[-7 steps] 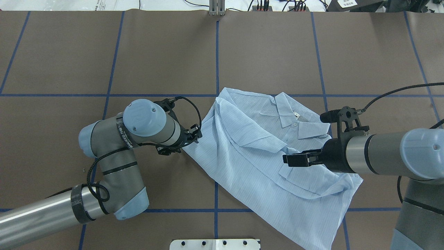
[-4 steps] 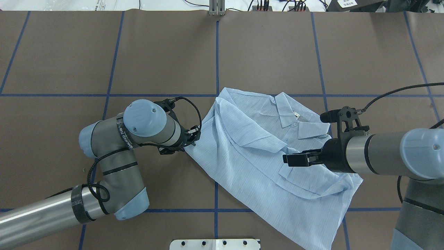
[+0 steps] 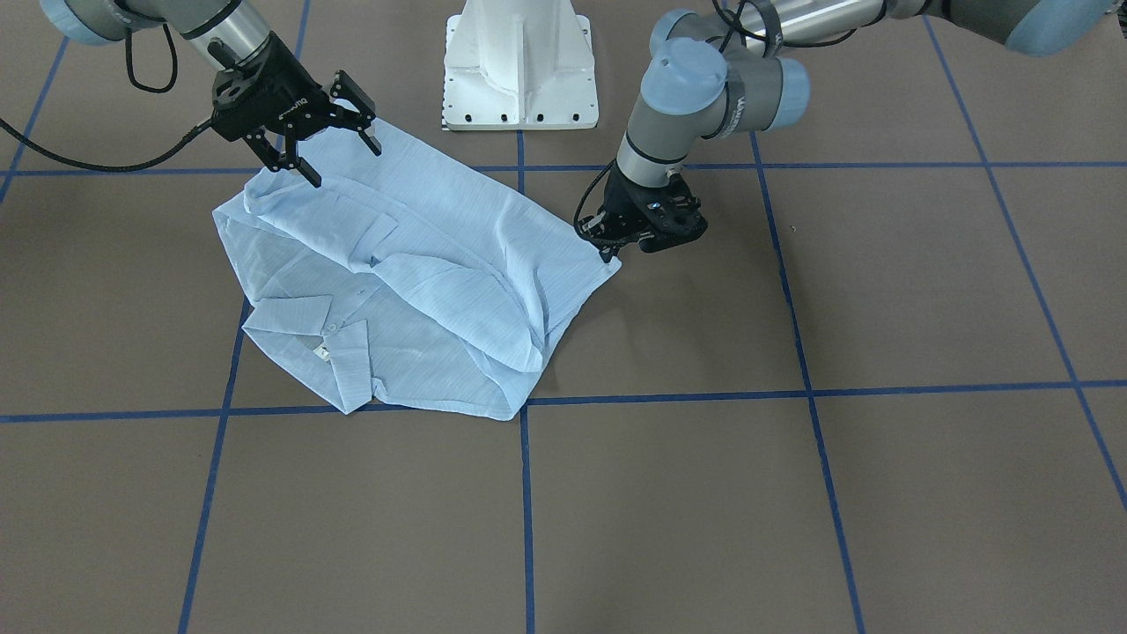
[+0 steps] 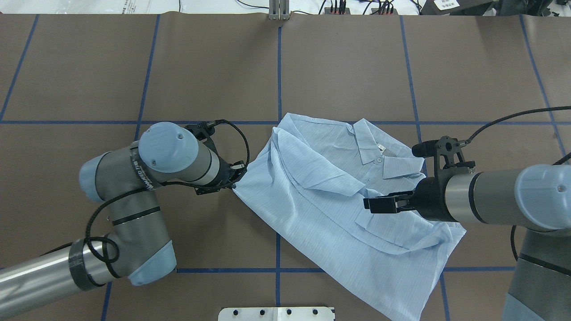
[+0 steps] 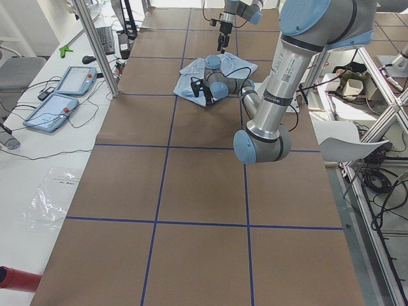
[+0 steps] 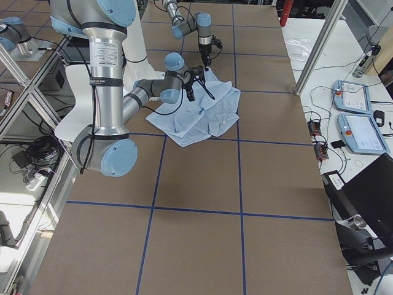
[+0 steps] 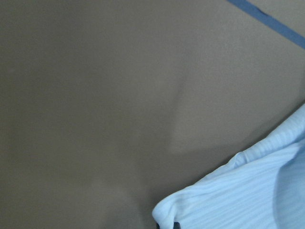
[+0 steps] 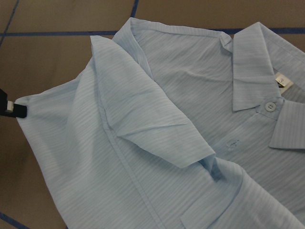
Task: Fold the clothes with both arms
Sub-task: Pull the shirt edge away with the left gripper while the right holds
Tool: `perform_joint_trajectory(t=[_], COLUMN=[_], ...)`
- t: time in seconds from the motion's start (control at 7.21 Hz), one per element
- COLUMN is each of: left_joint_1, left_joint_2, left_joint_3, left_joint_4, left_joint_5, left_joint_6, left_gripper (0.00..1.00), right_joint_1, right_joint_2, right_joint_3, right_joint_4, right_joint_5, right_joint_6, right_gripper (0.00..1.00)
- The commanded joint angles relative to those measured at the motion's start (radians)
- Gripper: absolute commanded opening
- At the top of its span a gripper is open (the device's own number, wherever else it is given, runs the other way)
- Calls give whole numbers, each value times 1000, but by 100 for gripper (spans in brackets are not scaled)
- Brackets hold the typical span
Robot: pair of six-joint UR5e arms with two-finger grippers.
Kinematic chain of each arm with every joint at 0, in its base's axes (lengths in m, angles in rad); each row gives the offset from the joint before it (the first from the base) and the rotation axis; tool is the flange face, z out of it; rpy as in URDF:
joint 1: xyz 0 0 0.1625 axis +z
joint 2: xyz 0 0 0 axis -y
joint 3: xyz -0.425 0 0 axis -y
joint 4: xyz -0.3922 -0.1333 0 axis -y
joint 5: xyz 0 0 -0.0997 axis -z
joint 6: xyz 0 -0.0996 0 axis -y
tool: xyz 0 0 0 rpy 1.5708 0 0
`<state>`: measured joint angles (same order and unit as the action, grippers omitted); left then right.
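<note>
The light-blue striped shirt [image 4: 312, 200] lies partly folded on the brown table, collar [image 4: 368, 140] towards the far side. It also shows in the front view [image 3: 423, 282] and the right wrist view [image 8: 167, 119]. My left gripper [image 4: 235, 182] is low at the shirt's left corner and shut on it, as also seen in the front view [image 3: 609, 251]. The left wrist view shows that corner [image 7: 238, 191] held in the fingertips. My right gripper [image 3: 345, 165] is open and empty, hovering above the shirt's right part [image 4: 372, 205].
The white pedestal base [image 3: 519, 62] stands at the table's near edge, close to the shirt's hem. Blue tape lines [image 4: 279, 67] divide the brown table cover. Cables and plugs [image 4: 357, 6] lie along the far edge.
My left arm has moved to the left with the shirt's corner, pulling that side of the shirt out to the left. The right arm has not moved.
</note>
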<state>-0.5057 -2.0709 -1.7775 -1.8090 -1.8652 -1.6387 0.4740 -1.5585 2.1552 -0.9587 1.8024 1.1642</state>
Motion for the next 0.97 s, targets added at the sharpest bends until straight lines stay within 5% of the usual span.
perform_joint_trajectory(t=[0.0,0.83], left_joint_1=[-58,-277], left_joint_2=[16,-329], left_joint_3=[-27,707], left_joint_4=[16,-390], left_joint_5=[-2,30], left_joint_6=[54,177], left_gripper=[0,0], right_joint_1=[2,11], right_joint_2=[3,8], right_joint_3=[-6,-11], right_joint_4=[0,0], right_joint_5=[0,-3], right_joint_6=[0,0], right_gripper=[100,100])
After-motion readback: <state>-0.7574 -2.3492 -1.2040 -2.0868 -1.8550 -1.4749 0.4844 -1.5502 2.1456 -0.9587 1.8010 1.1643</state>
